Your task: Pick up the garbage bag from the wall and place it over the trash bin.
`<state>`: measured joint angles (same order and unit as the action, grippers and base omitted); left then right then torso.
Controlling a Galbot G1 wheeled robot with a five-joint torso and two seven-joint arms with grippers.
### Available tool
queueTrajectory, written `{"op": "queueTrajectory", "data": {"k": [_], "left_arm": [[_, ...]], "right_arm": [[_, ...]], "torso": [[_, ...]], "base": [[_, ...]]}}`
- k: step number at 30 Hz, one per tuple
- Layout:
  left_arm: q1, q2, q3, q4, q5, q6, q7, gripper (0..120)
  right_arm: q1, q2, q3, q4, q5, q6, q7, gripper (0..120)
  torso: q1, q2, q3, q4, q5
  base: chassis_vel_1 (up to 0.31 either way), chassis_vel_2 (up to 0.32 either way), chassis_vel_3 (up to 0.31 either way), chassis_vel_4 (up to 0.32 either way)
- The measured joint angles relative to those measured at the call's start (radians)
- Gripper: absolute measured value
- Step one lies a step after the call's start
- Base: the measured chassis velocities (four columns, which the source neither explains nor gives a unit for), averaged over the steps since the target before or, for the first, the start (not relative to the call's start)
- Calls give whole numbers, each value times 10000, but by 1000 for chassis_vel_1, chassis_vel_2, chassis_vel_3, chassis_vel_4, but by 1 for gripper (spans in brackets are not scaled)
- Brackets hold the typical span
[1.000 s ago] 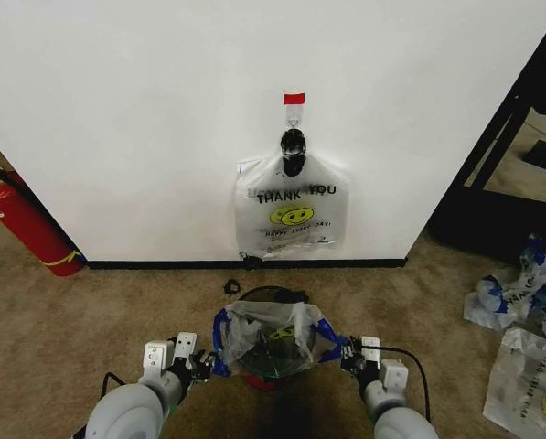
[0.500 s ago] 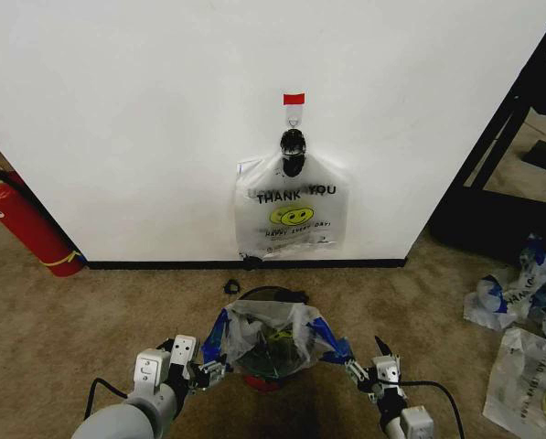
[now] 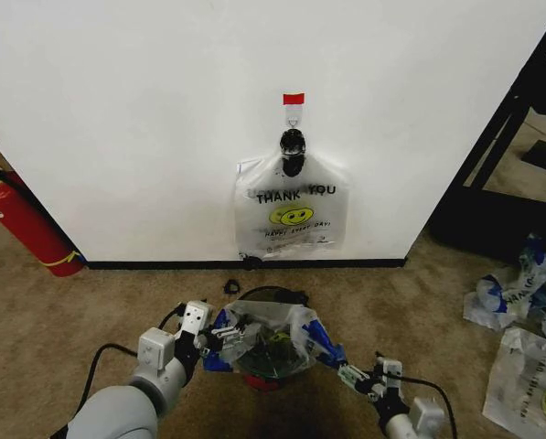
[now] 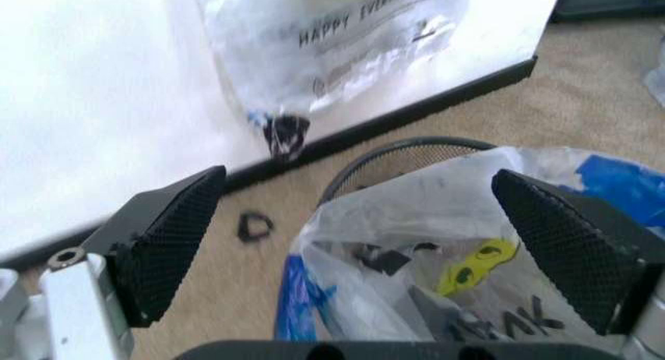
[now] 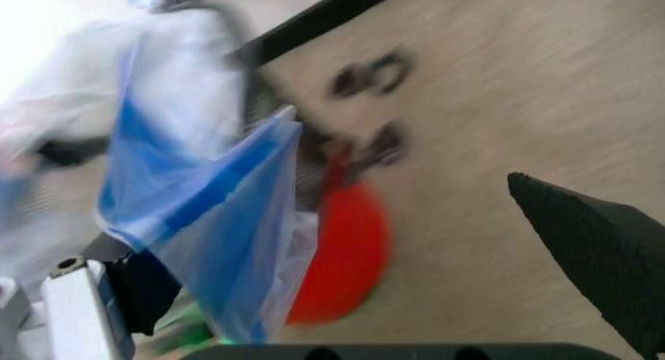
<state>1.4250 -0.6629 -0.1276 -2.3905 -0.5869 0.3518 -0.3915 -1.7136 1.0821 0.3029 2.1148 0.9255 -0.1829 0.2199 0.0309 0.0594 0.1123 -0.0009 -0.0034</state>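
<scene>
Thin glossy plastic garbage bag, wire-mesh trash bin, rough carpet

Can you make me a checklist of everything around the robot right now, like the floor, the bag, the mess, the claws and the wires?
Surface: tan carpet.
Job's things: garbage bag draped over the trash bin by the wall.
Clutter: THANK YOU bag on the hook; more bags on the floor.
Grippers: left claw open at the bag's edge; right claw open beside its blue corner.
Cables: black cable near the left arm.
Surroundings: red fire extinguisher, black shelf frame.

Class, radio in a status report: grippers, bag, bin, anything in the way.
Left gripper open at the garbage bag rim. Right gripper open beside its blue edge. Bag draped over the trash bin. Nothing blocking.
</scene>
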Motion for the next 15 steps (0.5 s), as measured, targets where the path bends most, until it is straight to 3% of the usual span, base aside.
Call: {"op": "queueTrajectory", "data": {"k": [5,9,15], "left_arm": [[167,-68,-85,2,110,-45,28,100],[179,-105,-119,-51,59,-41,-34,100],[168,-179,-87,-30,-20,-11,-64,100]], "right_arm": [[-274,-581,256,-299,-901,224,-2204,100],[-338,-1189,650,-782,-2684,1826,-3827,100],[-426,-1640,1610,-1360,-2922,3567,-5909,100]], "torso": [[0,0,0,-8,1],[0,1,0,-7,-1],[0,0,-1,-7,-4]], "base": [[0,0,0,0],[0,0,0,0],[0,0,0,0]]}}
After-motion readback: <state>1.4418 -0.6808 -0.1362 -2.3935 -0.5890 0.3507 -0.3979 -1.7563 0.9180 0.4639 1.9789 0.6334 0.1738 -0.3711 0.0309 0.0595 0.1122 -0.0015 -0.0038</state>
